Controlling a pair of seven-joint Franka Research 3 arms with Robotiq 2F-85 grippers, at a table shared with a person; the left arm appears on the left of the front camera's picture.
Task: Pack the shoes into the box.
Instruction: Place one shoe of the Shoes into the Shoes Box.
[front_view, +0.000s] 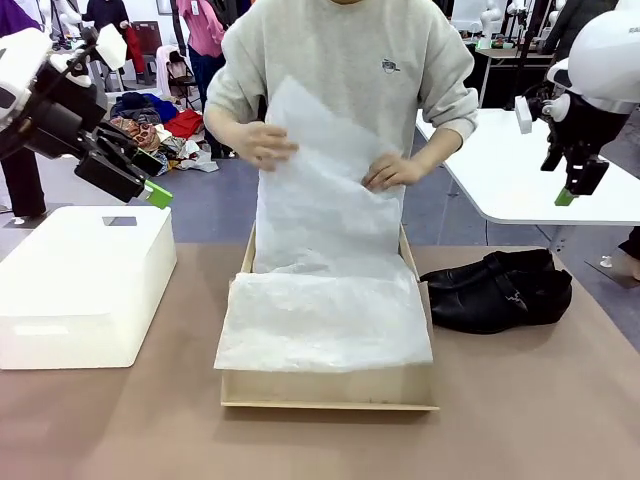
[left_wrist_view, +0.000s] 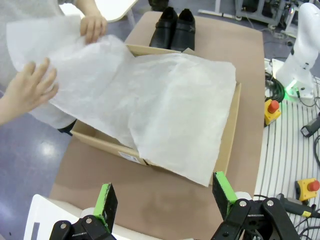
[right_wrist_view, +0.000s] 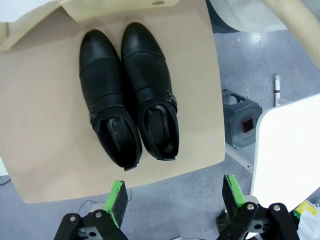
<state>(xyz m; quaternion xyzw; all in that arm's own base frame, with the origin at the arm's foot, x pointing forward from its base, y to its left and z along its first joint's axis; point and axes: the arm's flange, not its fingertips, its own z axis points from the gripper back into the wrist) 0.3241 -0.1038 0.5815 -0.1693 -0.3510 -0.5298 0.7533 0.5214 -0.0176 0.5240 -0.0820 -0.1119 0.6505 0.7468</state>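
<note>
Tissue paper (front_view: 325, 320) covers most of the box (front_view: 330, 388) opening, and the person's 2 hands (front_view: 262, 143) hold a sheet upright at its far end. Above the shoes (front_view: 498, 292) the way is free; bare table (front_view: 520, 400) lies before them.

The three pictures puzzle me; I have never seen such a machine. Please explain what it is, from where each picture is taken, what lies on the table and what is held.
It is a robot with two white arms; a person stands across the table. The front view looks out from between the arms. Each wrist view comes from a camera on one arm, looking along its green-tipped fingers. The left gripper and the right gripper are open and hold nothing. On the table lie a white box, black shoes and a cardboard box; the person's hands hold up its tissue paper.
</note>
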